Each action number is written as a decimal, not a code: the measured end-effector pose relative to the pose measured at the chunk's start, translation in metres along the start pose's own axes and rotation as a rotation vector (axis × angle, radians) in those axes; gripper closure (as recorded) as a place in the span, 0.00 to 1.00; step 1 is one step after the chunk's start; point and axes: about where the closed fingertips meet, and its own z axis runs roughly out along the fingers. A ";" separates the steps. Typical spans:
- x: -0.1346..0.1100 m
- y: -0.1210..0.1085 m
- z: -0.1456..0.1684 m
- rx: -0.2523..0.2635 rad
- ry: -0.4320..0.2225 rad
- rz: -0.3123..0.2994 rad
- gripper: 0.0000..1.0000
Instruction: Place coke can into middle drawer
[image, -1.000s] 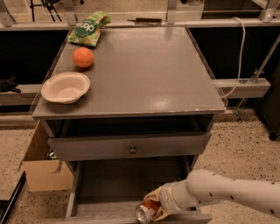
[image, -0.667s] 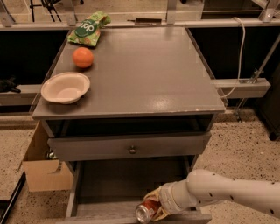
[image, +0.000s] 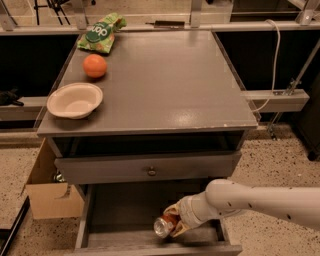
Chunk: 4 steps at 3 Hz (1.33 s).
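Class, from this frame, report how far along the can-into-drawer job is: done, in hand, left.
Done: the middle drawer stands open, and the coke can is down inside its walls. In hand: the tool, low in the drawer, grips the can on its side. Left: release it and withdraw.
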 end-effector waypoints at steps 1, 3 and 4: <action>0.001 -0.003 0.000 0.002 0.003 0.001 1.00; 0.035 0.009 0.030 -0.013 0.007 0.088 1.00; 0.035 0.009 0.031 -0.014 0.007 0.089 1.00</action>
